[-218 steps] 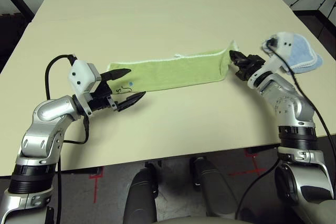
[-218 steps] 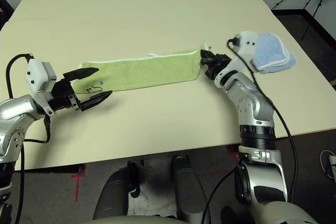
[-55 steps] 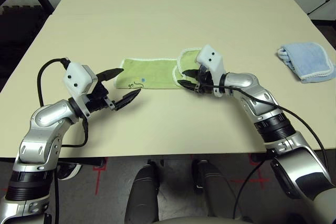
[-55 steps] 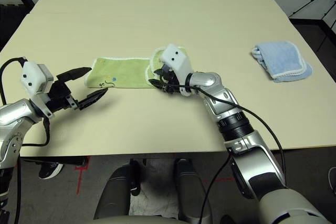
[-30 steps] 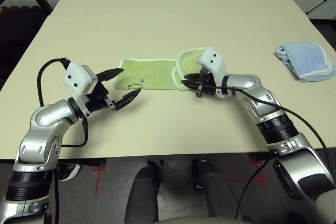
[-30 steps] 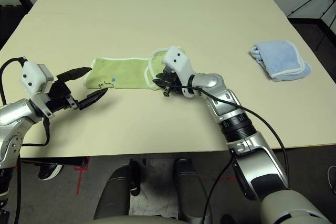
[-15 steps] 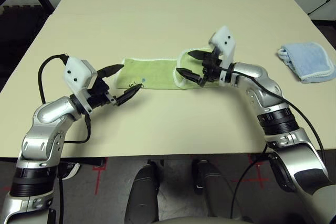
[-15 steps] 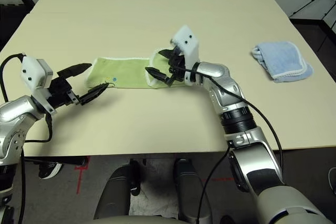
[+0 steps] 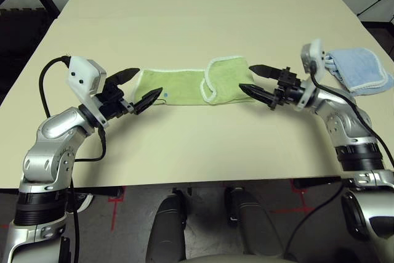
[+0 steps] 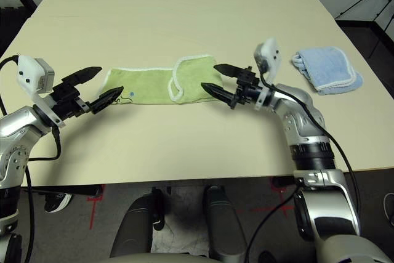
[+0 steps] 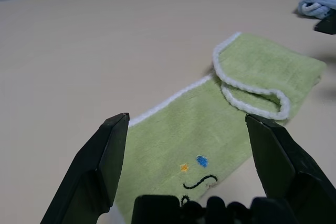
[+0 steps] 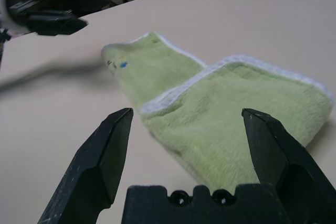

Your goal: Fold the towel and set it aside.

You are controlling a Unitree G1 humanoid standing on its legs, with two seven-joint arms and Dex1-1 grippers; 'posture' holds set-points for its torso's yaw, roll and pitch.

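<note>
Showing dark squiggles: the green towel (image 9: 178, 86).

The green, white-edged towel (image 9: 178, 87) lies flat in a strip, its right end folded over.

Pale tabletop (image 9: 184, 146), grey floor (image 9: 129, 226) with red marks (image 9: 114, 210); probably a tripod (image 10: 383, 5) behind.

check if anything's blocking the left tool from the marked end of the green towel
Nothing visible stands between the left tool and the marked end of the green towel; its open fingers already reach that end.
</note>
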